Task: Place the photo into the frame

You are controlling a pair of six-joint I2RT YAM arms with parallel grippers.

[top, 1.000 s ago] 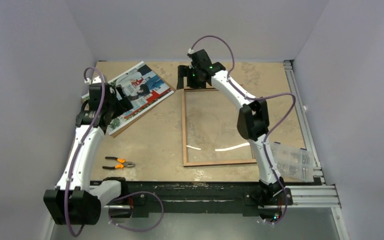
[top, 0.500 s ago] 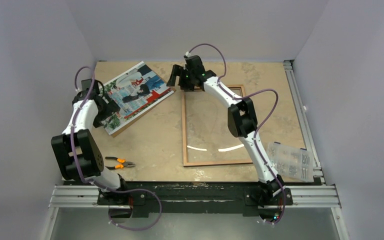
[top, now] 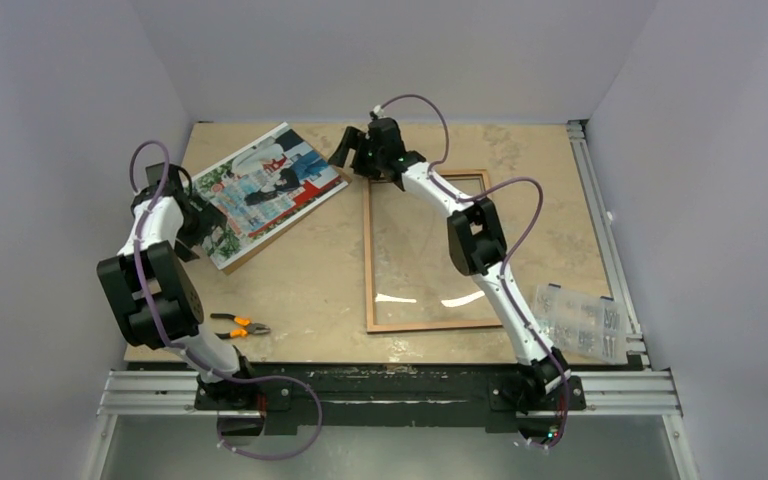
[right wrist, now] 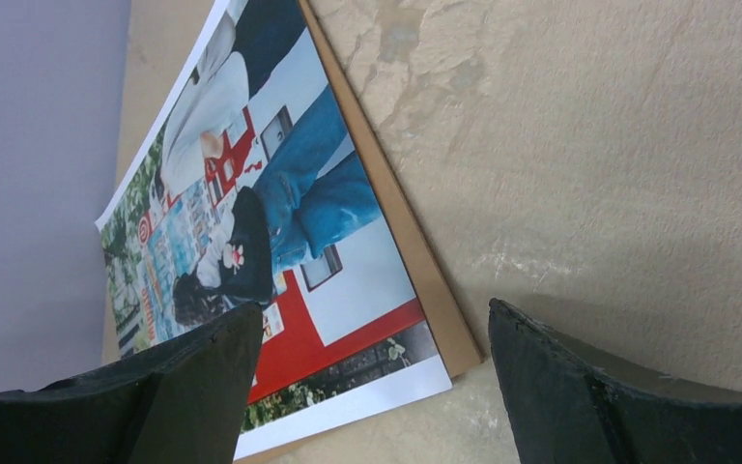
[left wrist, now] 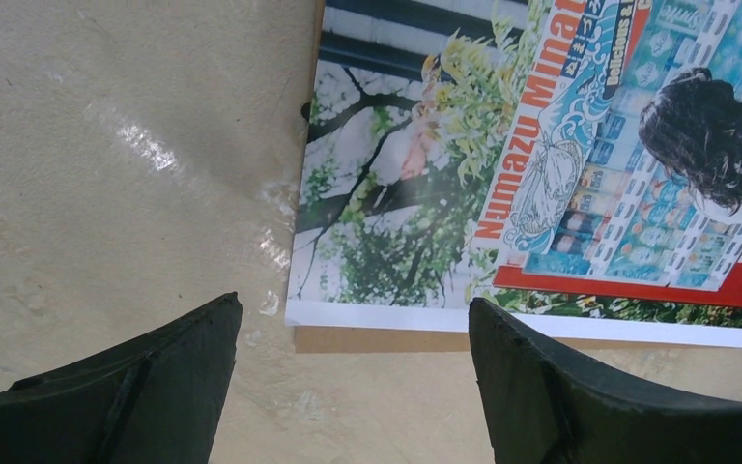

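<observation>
At the far left of the table [top: 310,290] lies the photo [top: 265,185], on top of a brown board [right wrist: 415,261]. The frame [top: 440,325] lies flat in the middle, with one corner close to the photo. Our left gripper [left wrist: 353,324] hangs over one photo corner and our right gripper [right wrist: 372,314] over another. Both are spread wide and hold nothing. We could grab the board along with the photo, since their edges lie so close. The thin paper could also bend or slip. Orange letters on the photo read "Numazu Mina", then get cut off.
</observation>
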